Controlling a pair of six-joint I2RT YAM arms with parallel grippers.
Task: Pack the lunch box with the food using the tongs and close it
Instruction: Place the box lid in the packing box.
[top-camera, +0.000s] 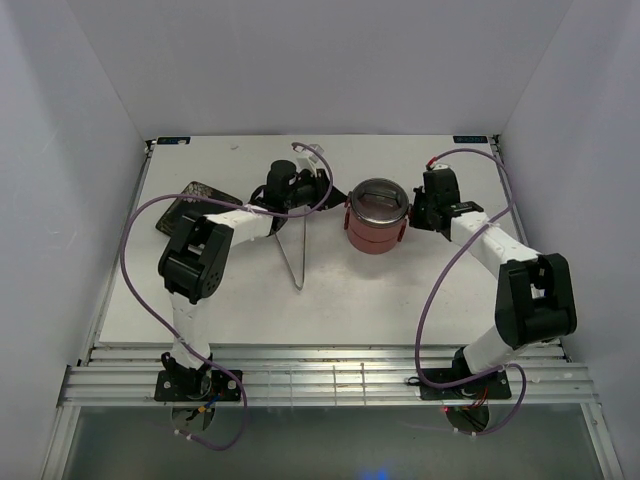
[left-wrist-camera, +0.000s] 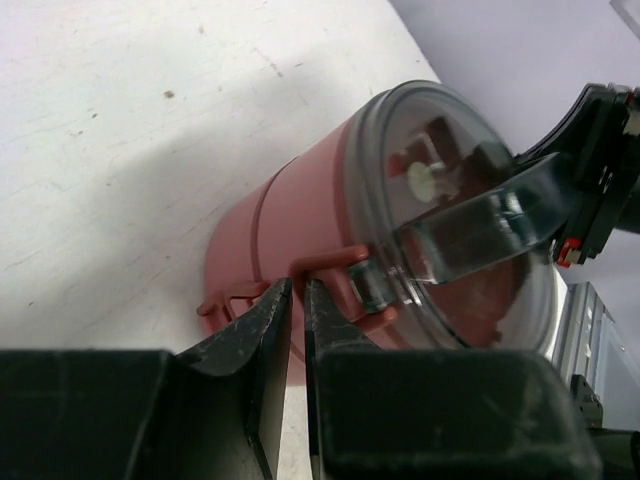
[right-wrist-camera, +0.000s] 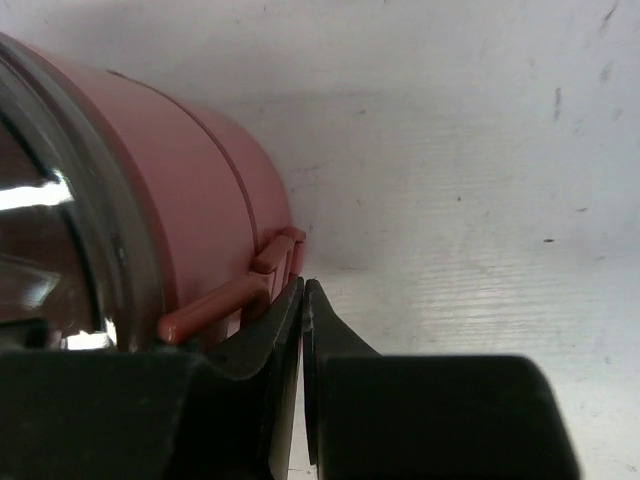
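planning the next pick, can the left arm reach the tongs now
likely yes: the tongs lie uncovered on the table close beside that arm, nothing on them; the left gripper must first back off the lunch box

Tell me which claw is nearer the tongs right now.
Left. The left claw is at the left handle side of the lunch box, and the tongs lie just toward the bases from it. The right claw is at the opposite side, the lunch box between.

A lab test booth: white walls (top-camera: 70, 90), aluminium-rail frame (top-camera: 330, 382).
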